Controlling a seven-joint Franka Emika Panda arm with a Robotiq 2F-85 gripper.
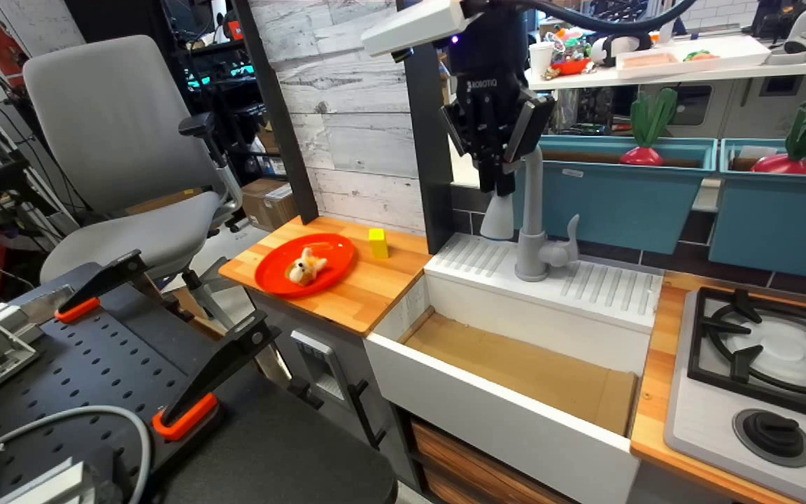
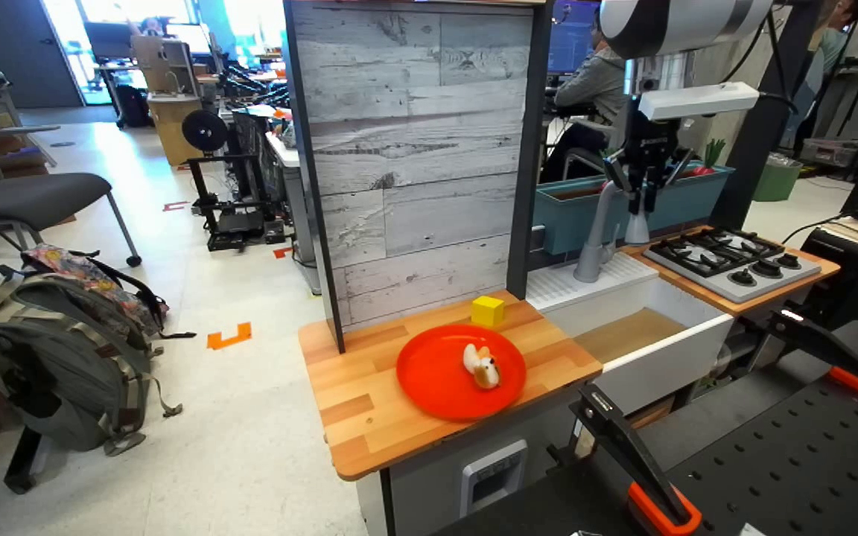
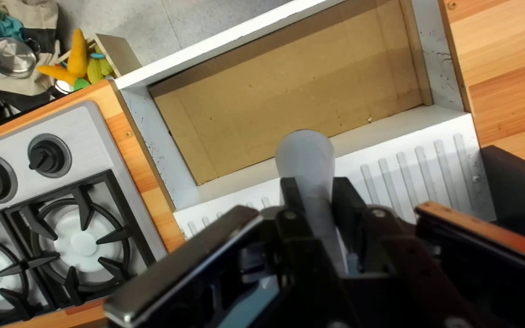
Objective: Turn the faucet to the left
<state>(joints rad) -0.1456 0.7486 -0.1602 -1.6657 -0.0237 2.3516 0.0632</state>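
The grey faucet [image 1: 533, 206] stands on the white ridged ledge behind the sink. It also shows in an exterior view [image 2: 594, 242]. Its flared spout end [image 1: 498, 218] hangs beside the column, with the wide opening down. A small lever handle [image 1: 571, 241] sticks out from its base. My gripper [image 1: 498, 187] points down at the spout, just above the flared end; it also shows in an exterior view [image 2: 642, 202]. In the wrist view, the gripper's fingers [image 3: 316, 187] sit on both sides of the spout [image 3: 306, 155] and appear closed on it. The arch's top is hidden behind the gripper.
The white sink [image 1: 501, 402] lies in front of the faucet. Blue planters [image 1: 620, 203] stand close behind it. A dark post [image 1: 432, 140] rises beside the ledge. A stove [image 1: 697, 434] flanks the sink. A red plate [image 1: 273, 276] with a toy dog and a yellow block [image 1: 378, 243] are on the wooden counter.
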